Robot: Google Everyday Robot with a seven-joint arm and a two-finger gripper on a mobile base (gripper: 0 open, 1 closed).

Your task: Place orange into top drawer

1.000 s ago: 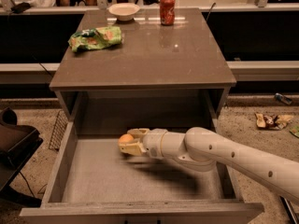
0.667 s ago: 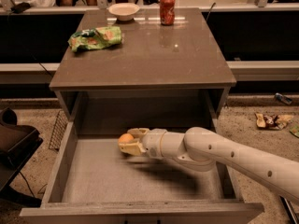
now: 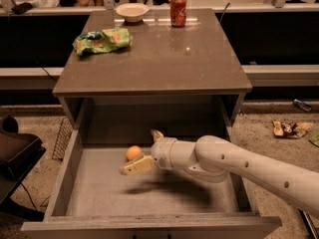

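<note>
the orange (image 3: 132,153) is round like a ball, so it has no long side and does not point any way. it sits on the flat floor of the top drawer (image 3: 94,195), near the back and a bit left of the middle. the drawer is pulled out wide from under the table (image 3: 159,63).

the gripper (image 3: 141,151) is down inside the drawer, on the end of a fat white arm (image 3: 239,166) that comes in from the right. its two fingers are spread apart. one finger (image 3: 137,166) pokes out to the left, low down, right below the orange and just about touching it. the other finger (image 3: 157,134) sticks up behind, a little way from the orange. the orange sits between the two fingers, and they are not squeezing it.

on top of the table there is a red can (image 3: 178,10), a white bowl (image 3: 132,11) and a green bag (image 3: 102,40), all far from the orange
</note>
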